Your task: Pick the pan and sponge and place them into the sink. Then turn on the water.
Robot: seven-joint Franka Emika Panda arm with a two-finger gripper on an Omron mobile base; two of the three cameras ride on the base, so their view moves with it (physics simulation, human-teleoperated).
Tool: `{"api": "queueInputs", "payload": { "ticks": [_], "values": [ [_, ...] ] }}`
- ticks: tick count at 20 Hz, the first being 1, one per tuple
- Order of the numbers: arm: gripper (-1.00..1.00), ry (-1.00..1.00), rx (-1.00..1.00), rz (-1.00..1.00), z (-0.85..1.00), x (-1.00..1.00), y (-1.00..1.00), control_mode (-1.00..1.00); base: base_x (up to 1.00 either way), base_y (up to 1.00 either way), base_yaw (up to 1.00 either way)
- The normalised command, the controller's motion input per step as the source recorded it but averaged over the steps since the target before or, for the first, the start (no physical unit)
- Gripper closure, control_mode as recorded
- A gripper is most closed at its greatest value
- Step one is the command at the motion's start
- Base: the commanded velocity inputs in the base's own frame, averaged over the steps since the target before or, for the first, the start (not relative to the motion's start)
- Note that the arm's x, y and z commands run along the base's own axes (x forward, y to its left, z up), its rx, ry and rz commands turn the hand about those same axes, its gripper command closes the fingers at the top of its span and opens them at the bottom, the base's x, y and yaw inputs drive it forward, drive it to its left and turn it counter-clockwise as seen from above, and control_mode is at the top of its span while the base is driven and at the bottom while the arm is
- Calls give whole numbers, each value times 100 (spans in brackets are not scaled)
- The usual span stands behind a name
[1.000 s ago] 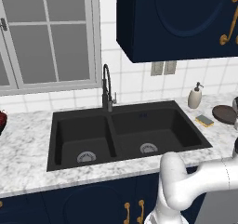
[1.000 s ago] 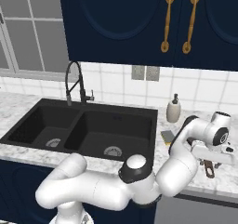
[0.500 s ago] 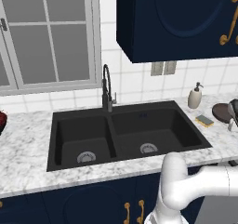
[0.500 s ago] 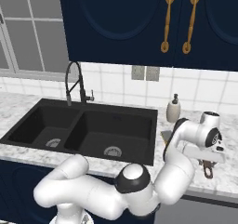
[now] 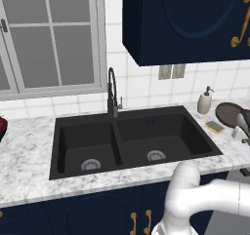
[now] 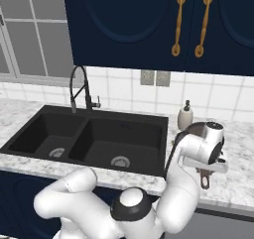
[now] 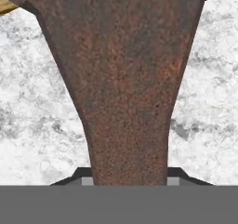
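The pan (image 5: 227, 113) is a dark reddish-brown round pan just above the marble counter right of the sink (image 5: 88, 131). In the hand view its long handle (image 7: 128, 102) runs up between my fingertips (image 7: 82, 177), which press on both sides of it. My gripper (image 7: 128, 179) is shut on that handle, low over the counter. From the right base the hand (image 6: 208, 144) covers most of the pan, and the handle's end (image 6: 204, 180) sticks out below it. The yellow sponge (image 5: 215, 127) lies flat between pan and sink; one corner of the sponge (image 7: 6, 5) shows beside the handle.
A dark gooseneck faucet (image 5: 112, 90) stands behind the sink's divider, with no stream from it. A beige soap dispenser (image 5: 204, 102) stands at the wall behind the sponge. A dark bowl of red fruit (image 5: 1, 127) sits at the far left. Blue cabinets hang overhead.
The jaws have narrowed onto the pan's handle and stayed there. In the right base view the hand has shifted a little to the left, toward the sink.
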Motion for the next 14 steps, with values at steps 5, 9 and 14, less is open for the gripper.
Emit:
{"api": "queueInputs", "payload": {
  "ticks": [5, 9, 14],
  "values": [
    [100, -9, 0, 0, 54, -1, 50, -100, 0, 0, 0],
    [100, 13, -1, 4, 100, -23, 31, -100, 0, 0, 0],
    [100, 22, -7, 18, 89, -40, 57, -100, 0, 0, 0]
  ]
}}
